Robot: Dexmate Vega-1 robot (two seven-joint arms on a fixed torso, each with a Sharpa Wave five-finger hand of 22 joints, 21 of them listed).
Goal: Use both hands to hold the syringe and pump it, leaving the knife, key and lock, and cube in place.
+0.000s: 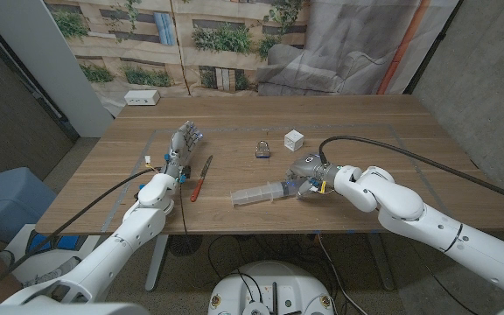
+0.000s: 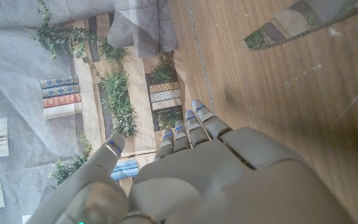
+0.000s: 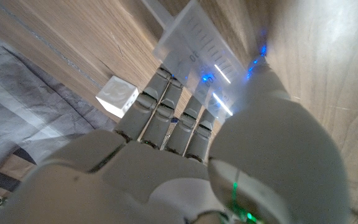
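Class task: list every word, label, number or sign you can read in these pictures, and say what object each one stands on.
No text can be read with certainty.
syringe: printed scale lines and a few small marks on the clear barrel, seen in the right wrist view under the right hand; too blurred to read as numbers.
cube: white, no readable marking.
lock: too small to show any brand.
white box at the table's far edge: nothing legible.

We see the clear plastic syringe (image 1: 261,192) lying on its side on the table's near half, its barrel end gripped by the right hand (image 1: 311,176), just right of the knife (image 1: 201,177).
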